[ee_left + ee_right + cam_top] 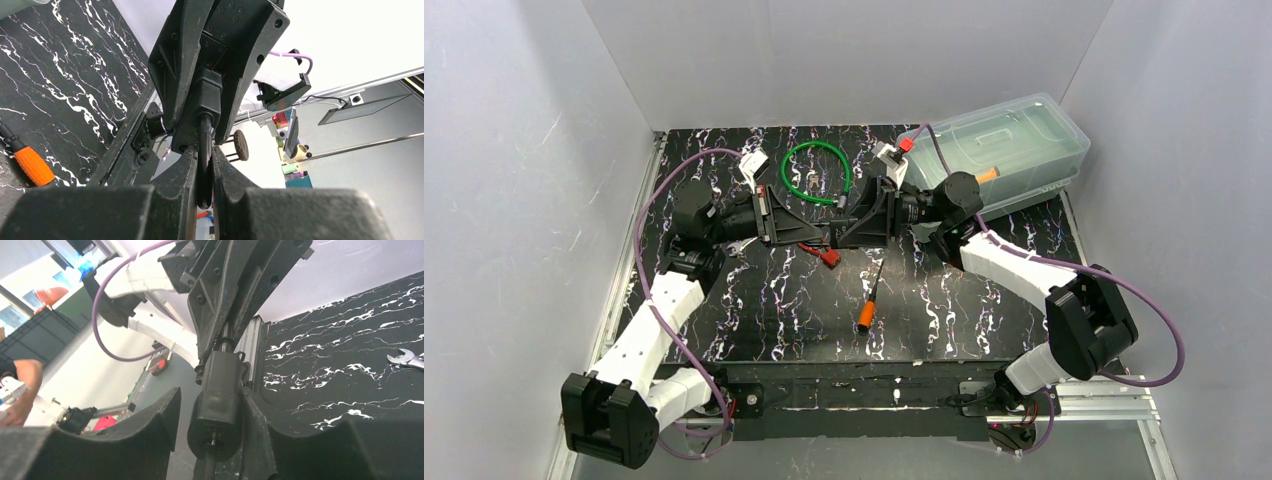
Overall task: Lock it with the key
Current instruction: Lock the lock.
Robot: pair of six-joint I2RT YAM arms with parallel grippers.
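The left pincer [204, 165] was clamped tight on a thin dark stem [205, 132], its fingers pressed against both sides. That stem ran straight into one end of the black lock body [217, 410]; whether it was the key could not be told. The right pincer [212, 395] stood partly open around the lock body, with one finger [252, 420] touching it and the other [160, 420] a little apart from it. Both pincers met nose to nose above the middle of the black marbled surface [774, 300], holding the lock off it. A small red piece [827, 254] showed just below them. An orange-handled screwdriver [870, 300] lay nearer the arm bases, a green cable loop [816, 172] lay behind, and a clear plastic box [1014, 140] sat at the far right corner.
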